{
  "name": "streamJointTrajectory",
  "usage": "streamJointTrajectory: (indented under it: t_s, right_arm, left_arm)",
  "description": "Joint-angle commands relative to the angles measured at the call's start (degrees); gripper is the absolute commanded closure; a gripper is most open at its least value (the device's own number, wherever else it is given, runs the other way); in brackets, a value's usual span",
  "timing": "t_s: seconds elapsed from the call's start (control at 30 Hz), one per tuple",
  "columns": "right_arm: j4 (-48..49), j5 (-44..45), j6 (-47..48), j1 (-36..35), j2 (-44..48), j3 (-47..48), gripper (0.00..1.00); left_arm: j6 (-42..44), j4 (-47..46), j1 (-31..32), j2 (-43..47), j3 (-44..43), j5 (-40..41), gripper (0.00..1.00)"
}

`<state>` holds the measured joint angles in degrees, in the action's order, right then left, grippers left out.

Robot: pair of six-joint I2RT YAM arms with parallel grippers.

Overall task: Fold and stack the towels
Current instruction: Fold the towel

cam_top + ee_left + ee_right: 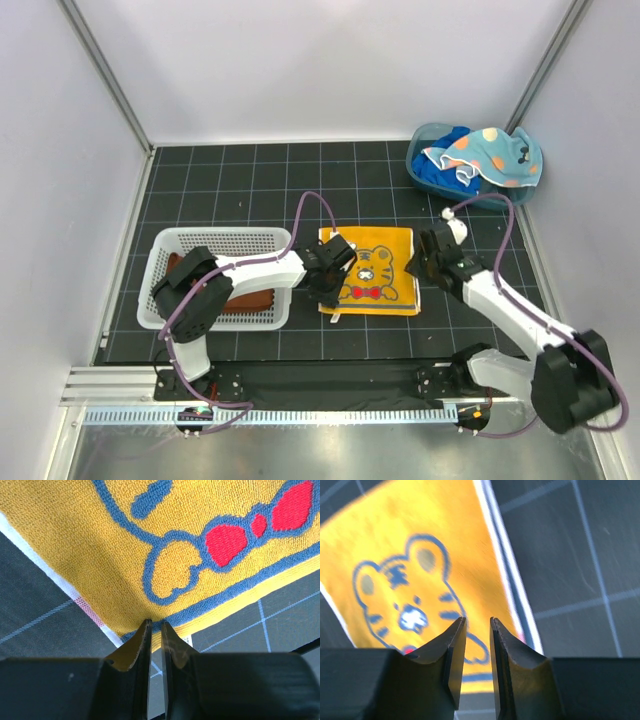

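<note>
Four towels show from above. The yellow towel (375, 275), printed with a tiger, lies flat in the middle of the tabletop (250, 180), a black mat ruled in a pale grid. A rust-brown towel (250, 300) sits inside the white mesh basket (215, 236) on the left. At the far right, a spotted towel (490, 155) is draped over a royal blue towel (445, 172) in a blue tub (425, 135). Plain white walls (330, 60) close in the space, with a metal post (105, 70) at each far corner and a slotted metal rail (270, 412) along the near edge. The left claw (328, 285) is at the yellow towel's left side and the right claw (418, 265) is at its right side.

From the left wrist, the left claw (156, 622) has its jaws almost together, pinching the hem of the yellow towel (100, 540), whose white edge lies on the tabletop (30, 615).

From the right wrist, the picture is blurred. The right claw (477, 620) has its jaws slightly apart with nothing between them, above the yellow towel (395, 545) near its white edge and beside bare tabletop (570, 555).
</note>
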<state>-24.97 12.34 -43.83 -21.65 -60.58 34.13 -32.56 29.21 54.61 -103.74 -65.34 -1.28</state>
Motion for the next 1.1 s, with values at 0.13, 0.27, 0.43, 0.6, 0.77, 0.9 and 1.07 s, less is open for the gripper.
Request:
streamJointTrajectory:
  t_s: [0.13, 0.27, 0.43, 0.6, 0.77, 0.9, 1.07]
  right_arm:
    - [8.2, 2.9, 5.0, 0.2, -15.5, 11.3, 0.67]
    - [11.7, 0.4, 6.7, 2.8, -23.8, 13.4, 0.69]
    - [12.8, 0.5, 8.4, 4.7, -30.1, 16.2, 0.69]
    - [12.1, 0.8, 9.8, 6.6, -35.3, 19.6, 0.70]
    - [12.2, 1.4, 10.9, 7.8, -38.7, 21.5, 0.71]
    - [12.0, 0.7, 11.6, 8.4, -41.6, 24.0, 0.71]
    - [11.7, 0.9, 12.4, 9.2, -43.5, 25.5, 0.72]
  left_arm:
    - [0.4, 1.2, -0.3, 0.2, -1.1, -1.2, 0.85]
    - [0.3, 1.5, -0.2, 0.0, -0.7, -1.0, 0.85]
    - [0.4, 1.9, -0.3, 0.6, 0.3, -0.7, 0.85]
    - [0.5, 1.8, -0.3, 0.5, 0.7, -0.7, 0.86]
    - [0.7, 2.0, -0.3, 0.3, 0.6, -0.8, 0.86]
    - [0.8, 2.3, -0.3, 0.2, 0.0, -0.7, 0.86]
    - [1.3, 2.8, -0.3, -0.1, -0.7, -0.6, 0.86]
